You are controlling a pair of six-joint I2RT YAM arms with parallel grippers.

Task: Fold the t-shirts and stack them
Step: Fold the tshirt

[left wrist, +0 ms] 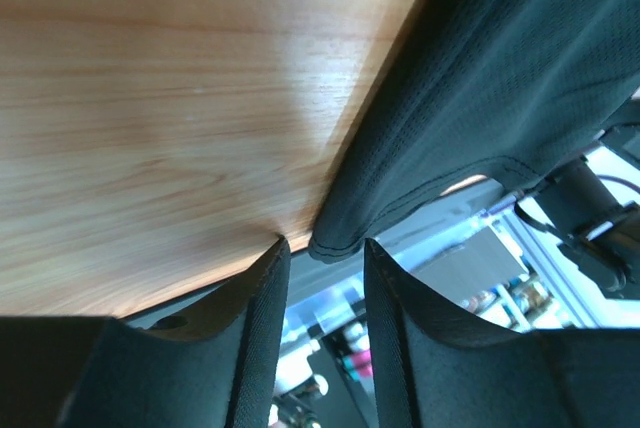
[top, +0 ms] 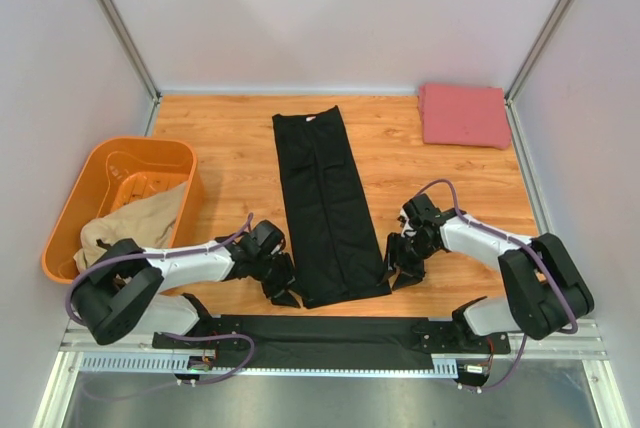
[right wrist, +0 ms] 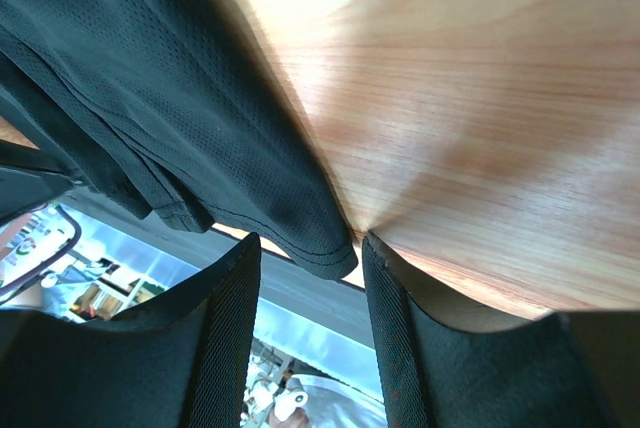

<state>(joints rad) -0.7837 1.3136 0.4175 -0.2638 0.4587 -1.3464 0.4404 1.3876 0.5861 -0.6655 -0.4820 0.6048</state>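
A black t-shirt (top: 325,203), folded into a long narrow strip, lies down the middle of the table. My left gripper (top: 283,288) is at the strip's near left corner and my right gripper (top: 400,270) at its near right corner. In the left wrist view the jaws of the left gripper (left wrist: 325,248) stand apart, with the shirt's hemmed corner (left wrist: 340,238) hanging just between the tips, unclamped. The right gripper (right wrist: 305,245) is open too, the other hemmed corner (right wrist: 315,243) dipping into its gap. A pinkish-red t-shirt (top: 463,115) lies folded at the back right. A tan t-shirt (top: 135,220) lies in the tub.
An orange plastic tub (top: 120,163) stands at the left side of the wooden table (top: 220,138). Grey walls with metal posts close in the back and both sides. A black strip and a cable rail run along the near edge (top: 320,333).
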